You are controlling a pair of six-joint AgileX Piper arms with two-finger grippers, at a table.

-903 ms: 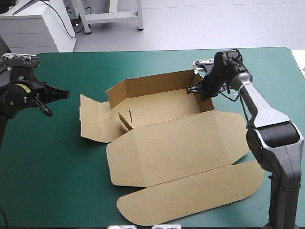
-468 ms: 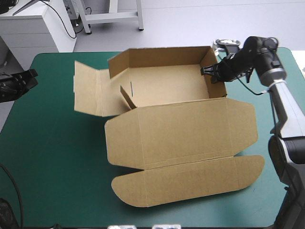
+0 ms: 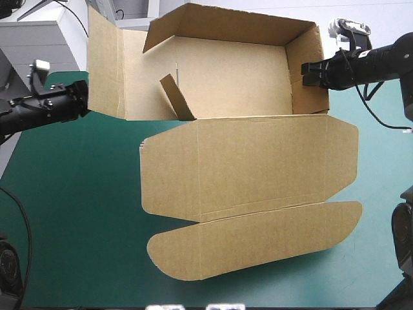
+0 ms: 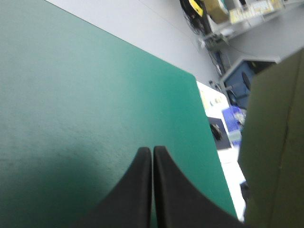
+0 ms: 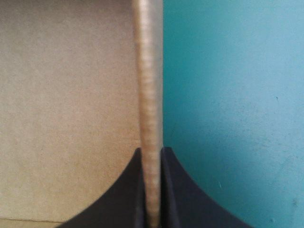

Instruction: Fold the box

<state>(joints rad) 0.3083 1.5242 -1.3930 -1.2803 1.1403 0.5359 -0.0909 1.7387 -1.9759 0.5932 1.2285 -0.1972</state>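
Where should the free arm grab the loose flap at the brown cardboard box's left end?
Probably the outer edge of the flap, approached from the left over the table: on the brown cardboard box it stands upright, thin edge toward the shut left end effector, which must open first. The right end effector pinches the opposite wall.

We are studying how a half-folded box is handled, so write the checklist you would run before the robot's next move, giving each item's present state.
1. Right jaws hold the box: ok, shut on its right wall.
2. Left jaws free: ok, shut on nothing, beside the left flap.
3. Back wall raised: ok.
4. Left flap tucked in: not ok, it splays outward.
5. Lid resting on the teal-green cover: cannot tell.
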